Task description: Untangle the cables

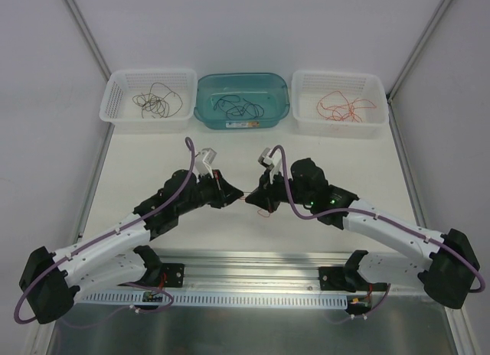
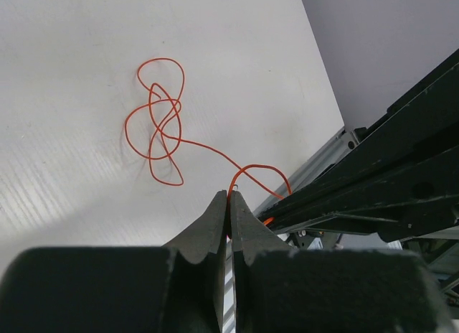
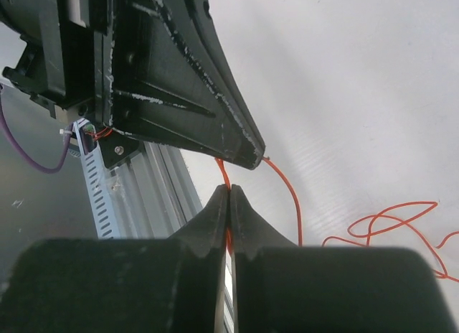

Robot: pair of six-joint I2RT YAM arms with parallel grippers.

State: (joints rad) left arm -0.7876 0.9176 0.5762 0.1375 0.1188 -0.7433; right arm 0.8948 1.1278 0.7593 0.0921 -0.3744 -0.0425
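Cables lay in four spots on the white worktop [image 1: 360,171] — three lots in containers along its 12 o'clock edge and one loose strand at the centre. The left arm [image 1: 115,244] and the right arm [image 1: 390,229] stretched inward from the 6 o'clock edge, their tips almost touching. At 11 o'clock a white basket [image 1: 115,102] held black cables [image 1: 157,102]. At 12 o'clock a teal bin [image 1: 205,87] held dark cables [image 1: 237,106]. At 1 o'clock a second white basket [image 1: 377,87] held red cables [image 1: 348,108]. The left pincer [image 2: 229,197] was clenched on an orange cable [image 2: 161,107], the strand nipped between its tips. The right pincer [image 3: 229,188] was clenched on the same strand, just beside the left one. In the left wrist view the cable ran toward 11 o'clock into a small knotted cluster of loops flat on the worktop — in the top view that cluster sat at about 5 o'clock of the right pincer.
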